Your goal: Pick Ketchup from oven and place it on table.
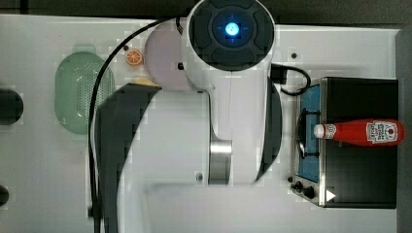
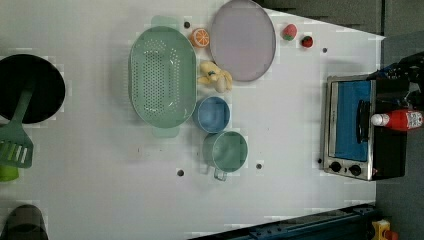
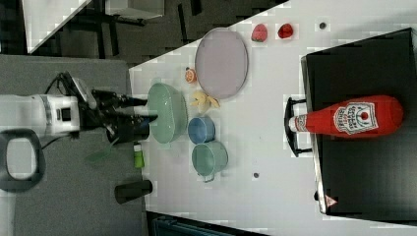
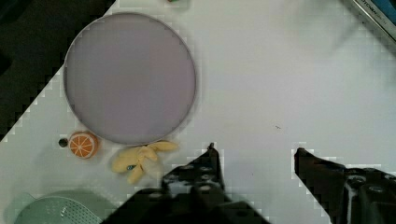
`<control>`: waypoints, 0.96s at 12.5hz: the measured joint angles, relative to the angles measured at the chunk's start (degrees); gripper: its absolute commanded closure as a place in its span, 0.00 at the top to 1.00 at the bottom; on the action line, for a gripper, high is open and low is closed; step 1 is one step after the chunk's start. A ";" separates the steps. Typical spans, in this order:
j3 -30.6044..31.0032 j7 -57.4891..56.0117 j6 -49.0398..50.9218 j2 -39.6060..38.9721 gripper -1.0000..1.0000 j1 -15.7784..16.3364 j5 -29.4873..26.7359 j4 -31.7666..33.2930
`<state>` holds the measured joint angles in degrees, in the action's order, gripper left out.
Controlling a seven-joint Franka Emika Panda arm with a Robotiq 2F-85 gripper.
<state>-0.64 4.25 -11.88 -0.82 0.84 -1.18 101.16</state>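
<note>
The ketchup [image 1: 362, 132] [image 2: 400, 120] [image 3: 351, 118] is a red bottle with a white cap. It lies on its side on the black top of the oven [image 1: 359, 170] [image 2: 347, 125] [image 3: 364, 167], and its cap reaches over the front edge above the door handle. My gripper [image 4: 256, 154] [image 3: 140, 110] hangs open over the white table [image 4: 280, 70] [image 2: 290, 150], well away from the oven, near the lilac plate [image 4: 130, 77]. Nothing sits between its black fingers [image 4: 210, 163]. In the top view, the white arm [image 1: 233, 97] covers the table's middle.
A green colander [image 2: 162, 75], blue bowl [image 2: 211, 114] and green cup [image 2: 227, 151] sit mid-table. An orange slice [image 4: 83, 144] and a yellow toy [image 4: 140, 158] lie by the plate. Two strawberries [image 2: 289, 32] lie near the far edge. A black pan [image 2: 30, 87] and green spatula [image 2: 15, 140] are at the left view's left.
</note>
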 measured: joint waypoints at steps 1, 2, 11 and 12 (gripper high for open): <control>-0.18 -0.19 3.39 5.41 0.79 -0.19 -0.18 6.43; -0.50 -0.40 7.62 11.75 0.90 -0.45 0.48 11.81; -7.32 -0.87 -0.56 26.91 1.00 -1.90 0.83 11.75; -9.66 -0.87 -0.64 24.18 1.00 -1.92 0.82 12.20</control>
<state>-10.30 3.39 -12.52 23.36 -1.08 -0.35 113.36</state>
